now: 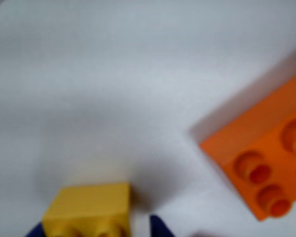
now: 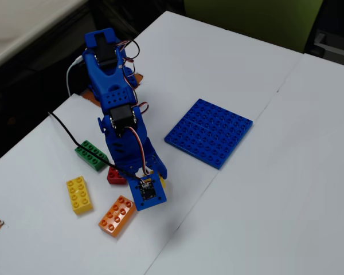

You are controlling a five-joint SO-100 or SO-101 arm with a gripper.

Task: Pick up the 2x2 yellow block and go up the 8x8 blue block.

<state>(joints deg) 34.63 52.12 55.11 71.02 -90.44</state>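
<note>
The 2x2 yellow block (image 1: 91, 210) lies at the bottom edge of the wrist view, between my two blue fingertips. My gripper (image 1: 96, 231) is open around it: the left fingertip (image 1: 35, 230) sits against the block, and a gap shows before the right fingertip (image 1: 160, 227). In the fixed view my gripper (image 2: 156, 183) points down at the table, and only a sliver of the yellow block (image 2: 162, 181) shows beside it. The 8x8 blue block (image 2: 209, 132) lies flat to the right of the arm, clear of the gripper.
An orange brick (image 1: 266, 168) (image 2: 117, 215) lies close beside the gripper. A longer yellow brick (image 2: 79, 195), a red brick (image 2: 114, 176) and a green brick (image 2: 92, 154) sit to the left in the fixed view. The table edge runs along the left.
</note>
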